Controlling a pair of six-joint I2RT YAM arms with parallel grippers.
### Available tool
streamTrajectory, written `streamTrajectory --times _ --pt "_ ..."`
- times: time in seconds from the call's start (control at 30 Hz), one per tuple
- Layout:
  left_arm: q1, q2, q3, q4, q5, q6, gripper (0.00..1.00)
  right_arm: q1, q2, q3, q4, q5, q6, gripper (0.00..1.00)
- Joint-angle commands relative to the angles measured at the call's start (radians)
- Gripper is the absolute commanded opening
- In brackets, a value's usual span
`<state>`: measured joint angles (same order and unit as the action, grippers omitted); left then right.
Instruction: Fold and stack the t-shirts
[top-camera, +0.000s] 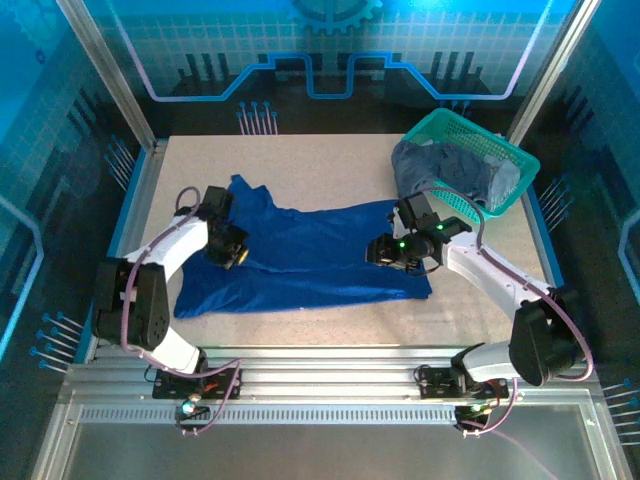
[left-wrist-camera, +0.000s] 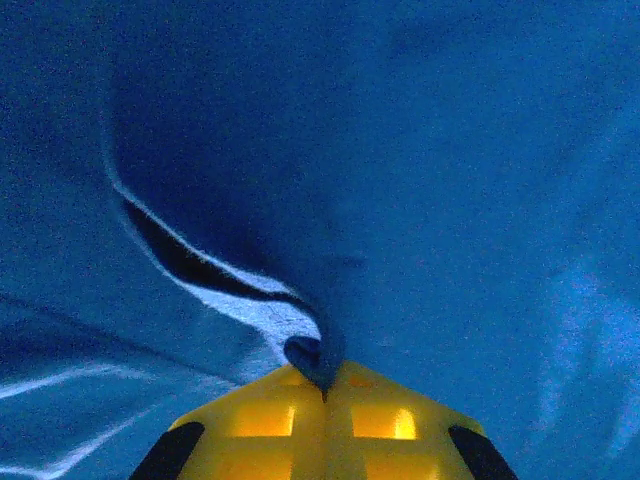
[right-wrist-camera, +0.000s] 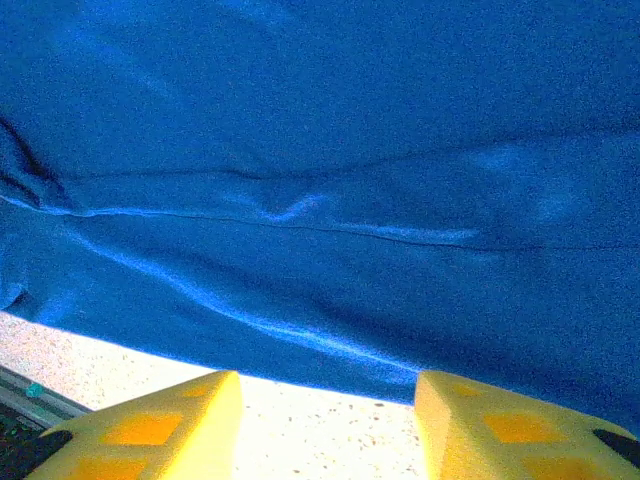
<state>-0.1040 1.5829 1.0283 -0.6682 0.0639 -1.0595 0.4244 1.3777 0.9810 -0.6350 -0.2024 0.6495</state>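
Two claws in play here. The left claw (left-wrist-camera: 323, 388) is pinched fully closed on a little fold of the royal blue t-shirt (top-camera: 310, 262), and we can see the cloth bunched right between its yellow fingertips (left-wrist-camera: 265, 420). The right claw (right-wrist-camera: 325, 425) is partly open with nothing in it. We see bare table (right-wrist-camera: 320, 408) in the gap, and the shirt's edge lies just in front of its tips.

We count one blue shirt, spread out mid-table, with the left claw at its left side and the right claw at its right side. There's one teal basket (top-camera: 523, 166) at the far right corner, with a heap of grey-blue shirts (top-camera: 440, 165) inside. We can't tell how many.
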Motion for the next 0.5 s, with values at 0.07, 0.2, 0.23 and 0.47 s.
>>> streamTrajectory --times 0.07,0.2,0.23,0.47 --pt "-0.076 0.145 0.215 -0.127 -0.045 0.183 0.0 -0.017 -0.005 -0.002 -0.015 -0.007 -0.003 0.49" --pt "-0.134 0.268 0.384 -0.209 -0.067 0.274 0.0 -0.026 -0.002 0.001 -0.017 -0.009 -0.004 0.49" --pt "-0.147 0.297 0.428 -0.229 -0.075 0.296 0.0 -0.029 -0.003 0.001 -0.019 -0.009 -0.005 0.49" --pt "-0.218 0.492 0.68 -0.405 -0.123 0.434 0.0 -0.048 -0.004 -0.008 -0.028 -0.02 -0.01 0.48"
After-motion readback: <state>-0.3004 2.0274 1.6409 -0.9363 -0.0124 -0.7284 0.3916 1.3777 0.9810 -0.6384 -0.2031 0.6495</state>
